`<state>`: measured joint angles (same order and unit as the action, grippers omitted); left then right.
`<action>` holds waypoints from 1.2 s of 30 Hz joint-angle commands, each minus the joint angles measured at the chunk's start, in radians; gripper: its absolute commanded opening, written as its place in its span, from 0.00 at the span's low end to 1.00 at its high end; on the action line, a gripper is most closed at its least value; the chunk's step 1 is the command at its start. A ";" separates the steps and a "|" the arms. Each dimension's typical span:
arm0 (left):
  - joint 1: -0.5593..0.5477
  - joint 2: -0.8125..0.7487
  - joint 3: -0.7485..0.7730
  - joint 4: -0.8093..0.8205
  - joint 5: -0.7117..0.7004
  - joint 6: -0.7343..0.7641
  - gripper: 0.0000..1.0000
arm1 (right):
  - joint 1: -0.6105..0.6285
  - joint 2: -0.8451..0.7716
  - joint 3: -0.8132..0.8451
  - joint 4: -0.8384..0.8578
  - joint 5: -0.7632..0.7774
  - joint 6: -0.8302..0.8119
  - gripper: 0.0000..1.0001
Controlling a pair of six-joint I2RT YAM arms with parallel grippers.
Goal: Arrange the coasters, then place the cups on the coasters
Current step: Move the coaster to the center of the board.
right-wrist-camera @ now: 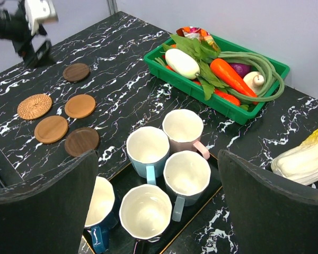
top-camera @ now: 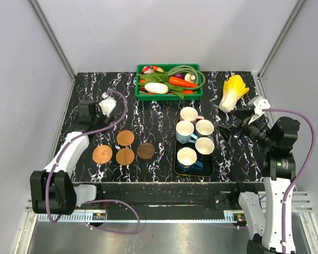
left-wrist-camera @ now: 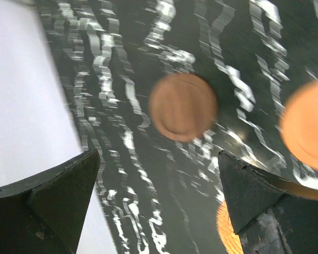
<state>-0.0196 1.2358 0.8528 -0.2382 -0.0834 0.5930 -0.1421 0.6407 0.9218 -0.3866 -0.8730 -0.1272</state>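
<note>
Five coasters lay flat on the black marbled table, left of centre. Four formed a loose cluster, close together but not touching. The woven coaster was furthest left, two orange-brown ones sat in the middle, and a dark brown one lay nearest the cups. The fifth coaster, also dark, lay apart toward the back. It was seen in the wrist views only and could not be made out from above.

Five cups stood upright, mouths up, packed against one another on a black tray right of centre. A strip of table separated tray and cluster. None was yet on a coaster.

The left gripper had its jaws spread wide with nothing in them. It hung above the back-left table, near the fifth coaster. Its wrist view was smeared, with a brown disc showing between the fingers.

The right gripper also had its jaws spread with nothing in them. It was raised to the right of the tray and pointed at the cups. The bottom edge of its own view cut off the tray's near end.

A green crate of vegetables stood at the back centre, behind the tray. A cabbage lay at the back right, beyond the right gripper.
</note>
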 commanded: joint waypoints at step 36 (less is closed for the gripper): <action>-0.490 0.263 -0.183 0.154 -0.363 0.125 0.99 | 0.003 -0.007 0.002 0.018 0.034 -0.040 1.00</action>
<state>-0.5102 1.3861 0.6495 -0.2203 -0.2924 0.7288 -0.1421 0.6331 0.9215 -0.3874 -0.8539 -0.1516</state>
